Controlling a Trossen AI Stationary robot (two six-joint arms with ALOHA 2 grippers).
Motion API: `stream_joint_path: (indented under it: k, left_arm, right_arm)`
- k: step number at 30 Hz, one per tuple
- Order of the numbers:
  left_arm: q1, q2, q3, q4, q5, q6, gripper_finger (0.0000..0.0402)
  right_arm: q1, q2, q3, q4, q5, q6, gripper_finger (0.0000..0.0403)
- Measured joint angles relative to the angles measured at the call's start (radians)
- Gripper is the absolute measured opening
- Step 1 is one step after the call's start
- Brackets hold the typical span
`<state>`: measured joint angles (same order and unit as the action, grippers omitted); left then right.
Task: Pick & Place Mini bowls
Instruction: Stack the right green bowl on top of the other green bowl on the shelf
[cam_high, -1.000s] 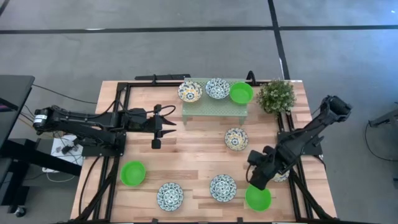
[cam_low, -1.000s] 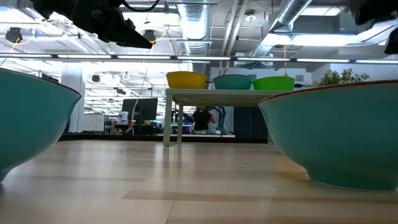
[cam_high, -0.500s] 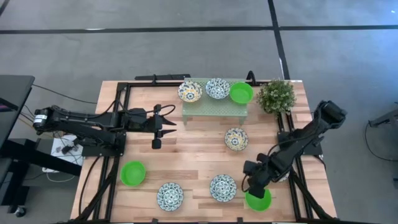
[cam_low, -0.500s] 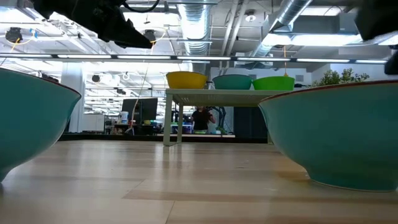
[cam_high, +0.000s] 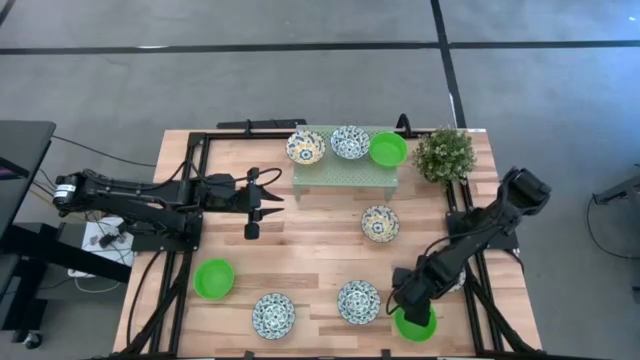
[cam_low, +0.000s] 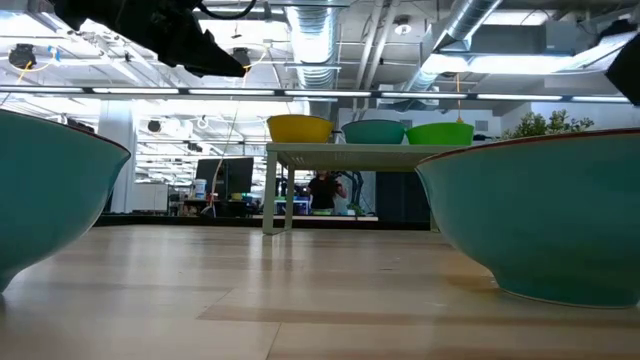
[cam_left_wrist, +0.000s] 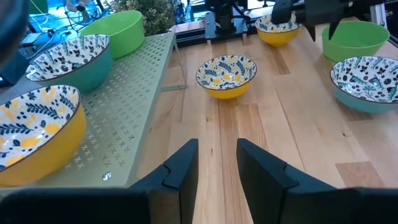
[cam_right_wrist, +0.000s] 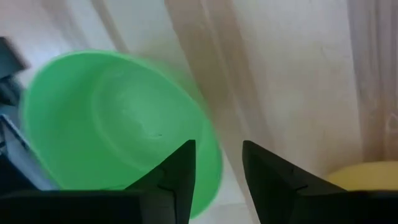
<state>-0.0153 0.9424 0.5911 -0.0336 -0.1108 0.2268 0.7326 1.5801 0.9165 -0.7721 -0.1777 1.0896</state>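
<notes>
Hovering with parted fingers, the right gripper (cam_right_wrist: 216, 180) sits directly over a plain bright green round bowl (cam_right_wrist: 118, 124), glossy and smooth inside, its rim just beside the fingertips (cam_right_wrist: 180, 163). Left gripper (cam_left_wrist: 217, 163) waits, fingers apart.

Both grippers (cam_left_wrist: 217, 163) (cam_right_wrist: 217, 165) parted, empty.

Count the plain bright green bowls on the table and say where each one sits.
3: one green bowl on the mesh rack, one front left, one front right under the right gripper.
</notes>
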Motion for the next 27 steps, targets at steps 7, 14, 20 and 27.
stream_joint_path:
  k: [7,14,20,27]
  left_arm:
    - [0.000,0.000,0.000,0.004,0.000,0.000,0.0111]
    - [0.000,0.000,0.000,0.008,0.000,0.000,0.0111]
    - [0.000,0.000,0.000,0.014,0.000,0.000,0.0111]
    - [0.000,0.000,0.000,0.020,0.000,0.000,0.0111]
  right_arm:
    - [-0.004,0.074,0.000,-0.006,-0.007,-0.076,0.0084]
    - [-0.068,0.011,0.000,-0.006,-0.060,-0.067,0.0010]
    - [-0.159,-0.129,0.000,-0.071,-0.055,-0.061,0.0004]
    - [-0.294,-0.347,0.000,-0.161,0.204,-0.263,0.0003]
